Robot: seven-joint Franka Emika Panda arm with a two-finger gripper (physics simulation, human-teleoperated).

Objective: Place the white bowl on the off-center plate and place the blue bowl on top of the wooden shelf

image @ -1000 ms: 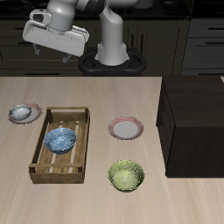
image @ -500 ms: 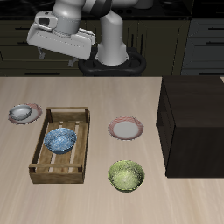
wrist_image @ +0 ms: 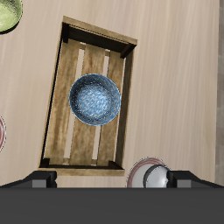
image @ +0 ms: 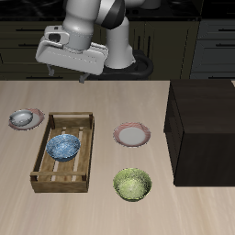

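The blue bowl [image: 63, 147] [wrist_image: 94, 98], speckled white inside, lies in a light slatted wooden crate [image: 44, 163] [wrist_image: 66, 131]. The white bowl [image: 23, 117] [wrist_image: 157, 177] rests on the off-center plate [image: 36, 117] [wrist_image: 136, 171], a pink-rimmed plate beside the crate. The wooden shelf [image: 204, 128] is a dark block at the far side of the table from the crate. My gripper [image: 67, 75] [wrist_image: 114, 180] hangs high above the crate's back end, pointing down, open and empty.
A second pink-rimmed plate [image: 133, 136] [wrist_image: 2, 133] lies mid-table between crate and shelf. A yellow-green bowl [image: 132, 184] [wrist_image: 7, 13] sits nearer the table's front edge. The crate's walls surround the blue bowl.
The arm has swung forward and lower, carrying the gripper from behind the table's back edge to above the crate. Nothing on the table has moved.
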